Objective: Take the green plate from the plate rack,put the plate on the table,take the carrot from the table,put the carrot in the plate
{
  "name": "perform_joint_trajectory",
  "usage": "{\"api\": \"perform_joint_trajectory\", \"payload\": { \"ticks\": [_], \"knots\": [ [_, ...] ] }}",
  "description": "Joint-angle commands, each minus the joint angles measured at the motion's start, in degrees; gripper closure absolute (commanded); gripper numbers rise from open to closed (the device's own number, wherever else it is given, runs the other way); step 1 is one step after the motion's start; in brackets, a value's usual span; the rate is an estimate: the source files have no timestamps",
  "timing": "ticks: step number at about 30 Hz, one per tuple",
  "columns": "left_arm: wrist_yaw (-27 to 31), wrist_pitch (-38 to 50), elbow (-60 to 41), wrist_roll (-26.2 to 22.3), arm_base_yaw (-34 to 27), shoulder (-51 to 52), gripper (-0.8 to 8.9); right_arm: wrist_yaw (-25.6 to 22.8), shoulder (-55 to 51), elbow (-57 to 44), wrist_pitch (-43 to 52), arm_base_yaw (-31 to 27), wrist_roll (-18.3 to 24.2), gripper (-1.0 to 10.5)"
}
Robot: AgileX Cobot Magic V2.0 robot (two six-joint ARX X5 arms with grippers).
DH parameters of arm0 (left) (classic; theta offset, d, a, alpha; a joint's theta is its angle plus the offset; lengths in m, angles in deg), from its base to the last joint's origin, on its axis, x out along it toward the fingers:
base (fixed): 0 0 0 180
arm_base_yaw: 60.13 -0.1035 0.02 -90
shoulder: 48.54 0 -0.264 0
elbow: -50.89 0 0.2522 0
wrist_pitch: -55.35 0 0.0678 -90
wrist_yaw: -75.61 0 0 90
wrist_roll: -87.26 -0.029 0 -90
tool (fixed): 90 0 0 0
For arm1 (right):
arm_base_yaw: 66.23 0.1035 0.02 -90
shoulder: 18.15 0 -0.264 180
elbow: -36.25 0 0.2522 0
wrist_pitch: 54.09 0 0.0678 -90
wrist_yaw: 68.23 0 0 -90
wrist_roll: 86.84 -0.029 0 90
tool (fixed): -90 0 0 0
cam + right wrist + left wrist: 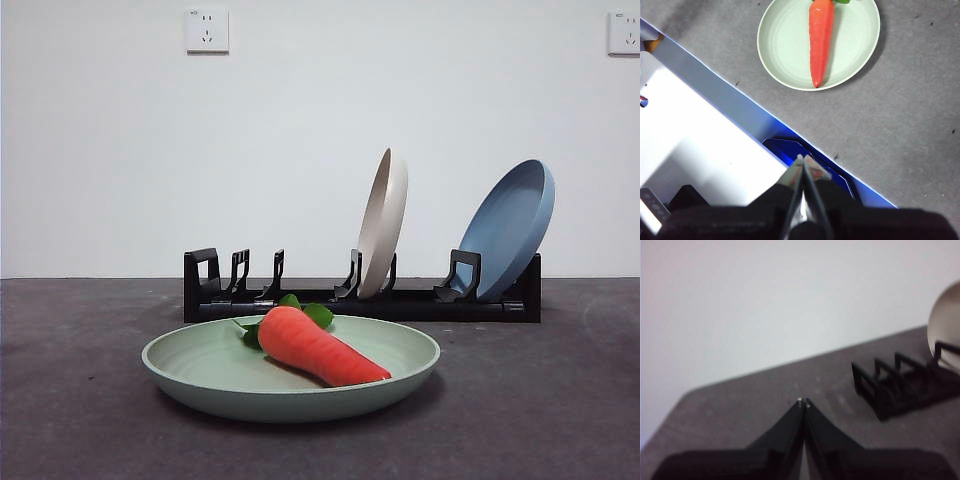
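The green plate (215, 372) lies flat on the table (80, 420) in front of the plate rack (420, 300). The carrot (315, 348) lies in the plate, leaves toward the rack. The right wrist view shows the plate (785, 45) and the carrot (821, 40) from above. My right gripper (803, 159) is shut and empty, high over the table's edge, well away from the plate. My left gripper (803, 402) is shut and empty, above the table off the rack's (890, 385) empty end. Neither gripper shows in the front view.
A cream plate (384, 222) and a blue plate (512, 228) stand in the rack's right half; its left slots are bare. The cream plate's edge (945, 322) shows in the left wrist view. A white and blue surface (705, 145) borders the table below my right gripper.
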Motion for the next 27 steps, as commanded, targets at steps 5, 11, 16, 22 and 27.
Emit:
{"api": "perform_joint_trajectory", "payload": {
  "ticks": [5,11,16,22,27],
  "knots": [
    [0.13,-1.16,-6.58,3.08,-0.22,4.68,8.15,-0.15,-0.07,-0.13,0.26,0.11,0.07,9.5],
    [-0.09,-7.74,-8.44,4.68,-0.22,7.28,8.14,-0.15,-0.07,-0.13,0.24,0.11,0.07,9.5],
    [-0.42,-13.25,-8.44,6.95,-0.22,8.59,8.15,-0.15,-0.07,-0.13,0.26,0.11,0.07,9.5],
    [-0.15,-13.27,-8.41,7.52,-0.13,8.59,8.14,-0.15,-0.07,-0.13,0.26,0.11,0.07,9.5],
    [-0.15,-13.27,-8.41,7.52,-0.11,8.59,8.14,-0.15,-0.07,-0.13,0.26,0.09,0.07,9.5]
  ]
}}
